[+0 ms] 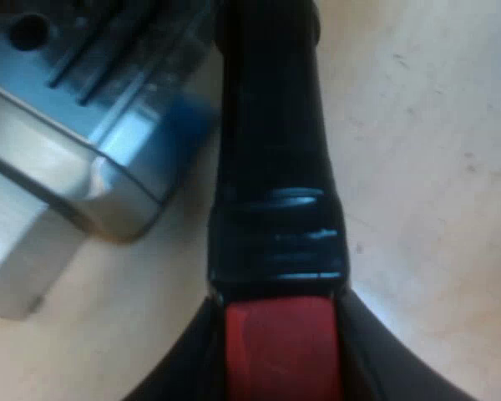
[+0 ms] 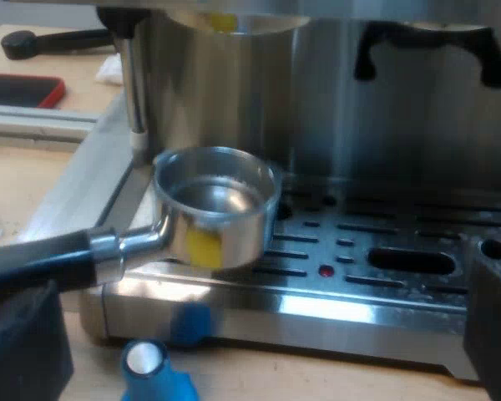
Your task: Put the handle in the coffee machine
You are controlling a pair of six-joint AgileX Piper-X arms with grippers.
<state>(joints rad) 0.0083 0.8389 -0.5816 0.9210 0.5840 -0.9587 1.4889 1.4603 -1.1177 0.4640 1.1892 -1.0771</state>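
The metal holder [image 2: 217, 205] hangs level just above the espresso machine's drip tray [image 2: 384, 259], its empty basket open upward below the machine's front underside. Its dark handle [image 1: 271, 150] runs away from the machine and ends in red [image 1: 280, 351]. My left gripper [image 1: 280, 368] is shut on that handle at the red end, one black finger on each side. My right gripper [image 2: 259, 342] stands open facing the machine's front, a little back from the drip tray, with nothing between its fingers.
A blue tamper [image 2: 154, 372] stands on the table just before the drip tray's edge. A steam wand [image 2: 134, 92] hangs beside the basket. A black spout [image 2: 426, 46] sits higher on the espresso machine [image 2: 367, 125]. Pale tabletop [image 1: 426, 167] lies under the handle.
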